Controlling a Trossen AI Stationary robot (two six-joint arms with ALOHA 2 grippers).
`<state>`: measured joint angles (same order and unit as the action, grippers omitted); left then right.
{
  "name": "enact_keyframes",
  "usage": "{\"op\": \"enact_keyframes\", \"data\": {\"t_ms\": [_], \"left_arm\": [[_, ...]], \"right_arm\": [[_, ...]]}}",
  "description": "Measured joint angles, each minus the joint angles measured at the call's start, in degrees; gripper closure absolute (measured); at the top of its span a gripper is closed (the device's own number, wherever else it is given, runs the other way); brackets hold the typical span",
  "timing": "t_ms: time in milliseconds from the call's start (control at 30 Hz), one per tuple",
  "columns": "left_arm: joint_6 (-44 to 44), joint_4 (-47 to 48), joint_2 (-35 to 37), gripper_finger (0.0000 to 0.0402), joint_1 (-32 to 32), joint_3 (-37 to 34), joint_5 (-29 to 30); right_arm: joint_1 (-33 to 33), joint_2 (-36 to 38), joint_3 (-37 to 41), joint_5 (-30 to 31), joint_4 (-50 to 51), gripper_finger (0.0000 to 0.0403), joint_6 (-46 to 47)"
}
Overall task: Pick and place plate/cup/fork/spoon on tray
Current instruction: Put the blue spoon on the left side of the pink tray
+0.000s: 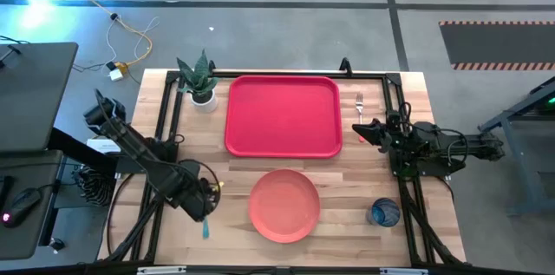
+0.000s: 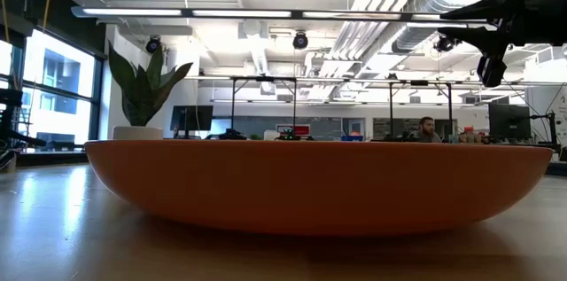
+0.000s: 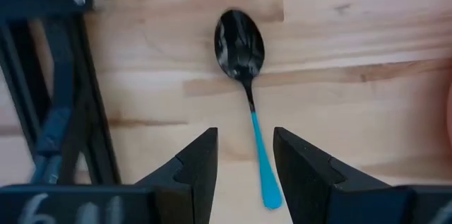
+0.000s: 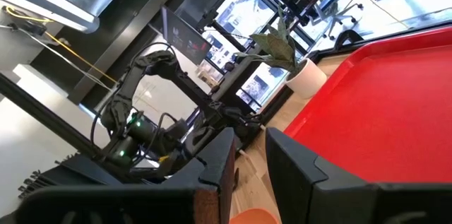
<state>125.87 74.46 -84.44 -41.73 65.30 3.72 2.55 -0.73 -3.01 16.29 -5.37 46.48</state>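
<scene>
The spoon (image 3: 244, 54) lies flat on the wooden table near its front left, dark bowl at one end, teal handle (image 1: 205, 227) at the other. My left gripper (image 3: 244, 143) points down over it, open; its fingers stand on either side of the handle, above it. The salmon-pink plate (image 1: 284, 206) rests on the table in front of the red tray (image 1: 283, 115). The fork (image 1: 359, 101) lies right of the tray, and the blue cup (image 1: 384, 212) stands at the front right. My right gripper (image 1: 364, 129) waits level beside the tray's right edge, slightly open, holding nothing.
A potted plant (image 1: 199, 80) stands at the tray's far left corner. A black metal frame (image 1: 165, 119) runs along the table's left, far and right sides, and one bar (image 3: 70, 111) lies close beside the spoon. Bare wood lies between spoon and plate.
</scene>
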Motion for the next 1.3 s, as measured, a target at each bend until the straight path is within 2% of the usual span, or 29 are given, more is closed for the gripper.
{"op": "enact_keyframes", "data": {"t_ms": [300, 800, 1300], "left_arm": [[7.4, -2.2, -5.1, 0.0276, -2.2, 0.0, -0.8], [7.6, -8.5, -14.8, 0.0276, -1.6, 0.0, -3.4], [7.6, -8.5, -19.2, 0.0276, 1.2, 0.0, -3.5]], "right_arm": [[0.0, 0.0, 0.0, 0.0, 0.0, 0.0329, 0.0], [0.0, 0.0, 0.0, 0.1, 0.0, 0.0329, 0.0], [0.0, 0.0, 0.0, -0.2, 0.0, 0.0329, 0.0]]}}
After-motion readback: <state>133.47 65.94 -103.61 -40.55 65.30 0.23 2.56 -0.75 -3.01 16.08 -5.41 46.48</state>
